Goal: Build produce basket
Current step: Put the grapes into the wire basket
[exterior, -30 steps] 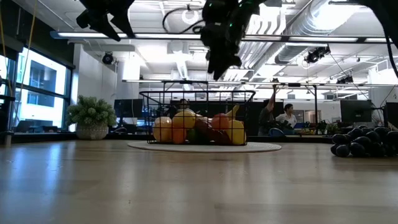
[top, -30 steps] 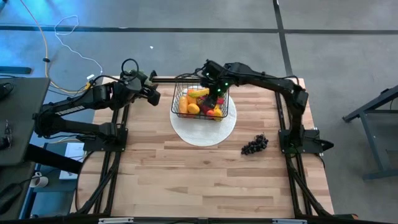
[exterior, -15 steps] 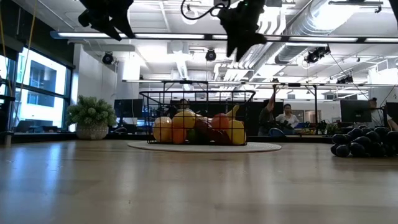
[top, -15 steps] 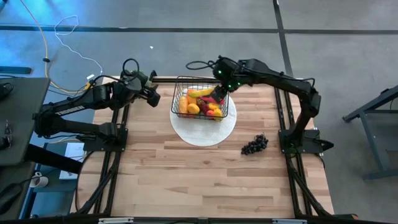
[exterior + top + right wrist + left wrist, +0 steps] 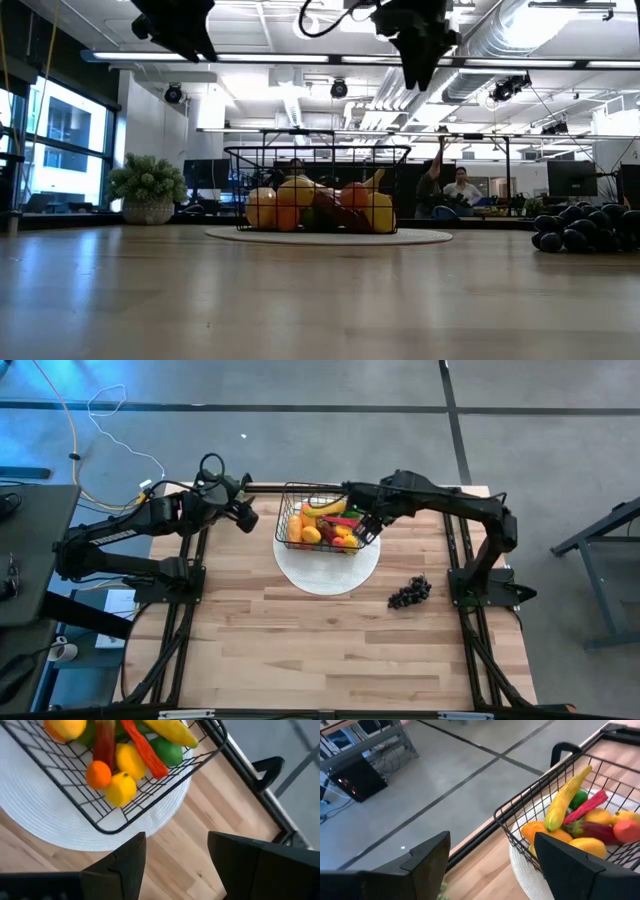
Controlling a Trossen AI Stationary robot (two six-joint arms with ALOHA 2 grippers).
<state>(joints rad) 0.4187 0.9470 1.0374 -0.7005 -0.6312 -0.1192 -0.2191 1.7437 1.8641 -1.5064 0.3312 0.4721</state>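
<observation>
The black wire basket [image 5: 318, 523] stands on a round white plate [image 5: 330, 572] near the table's far edge. It holds a yellow banana [image 5: 565, 800], a red chilli [image 5: 142, 747], lemons [image 5: 120, 790] and orange fruit [image 5: 98, 774]. Dark grapes [image 5: 409, 593] lie on the bare wood to the right of the plate, also seen in the low view [image 5: 590, 228]. My right gripper [image 5: 368, 530] hovers open above the basket's right side, high over it [image 5: 420, 50]. My left gripper [image 5: 245, 515] waits open in the air to the left of the basket.
The table's far edge and a black frame rail [image 5: 265, 487] run just behind the basket. Bare wood [image 5: 300, 650] stretches from the plate to the near edge. Both arm bases stand at the table's left and right sides.
My right gripper has moved from above the basket's right half toward the table's right, rising a little, and now hangs over the basket's right edge. The basket, its fruit and the grapes have stayed put.
</observation>
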